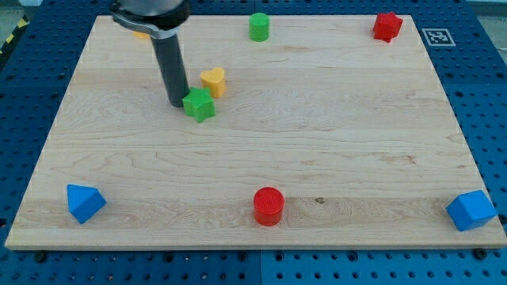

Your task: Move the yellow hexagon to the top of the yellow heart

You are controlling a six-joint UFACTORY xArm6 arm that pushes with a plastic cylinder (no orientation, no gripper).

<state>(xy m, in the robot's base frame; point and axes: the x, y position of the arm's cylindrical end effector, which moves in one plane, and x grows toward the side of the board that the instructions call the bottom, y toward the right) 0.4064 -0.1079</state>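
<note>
The yellow heart [213, 81] lies in the upper left part of the wooden board [333, 142]. A green star [199, 104] sits just below and left of it, touching or nearly touching it. My tip [177, 104] rests on the board right beside the green star's left side. A small piece of a yellow block [140, 34] shows at the top left behind the arm's body. It may be the yellow hexagon, but its shape is hidden.
A green cylinder [259, 26] stands at the top middle and a red star [387, 25] at the top right. A blue triangular block [84, 203] is at the bottom left, a red cylinder [268, 206] at the bottom middle, a blue cube [471, 210] at the bottom right.
</note>
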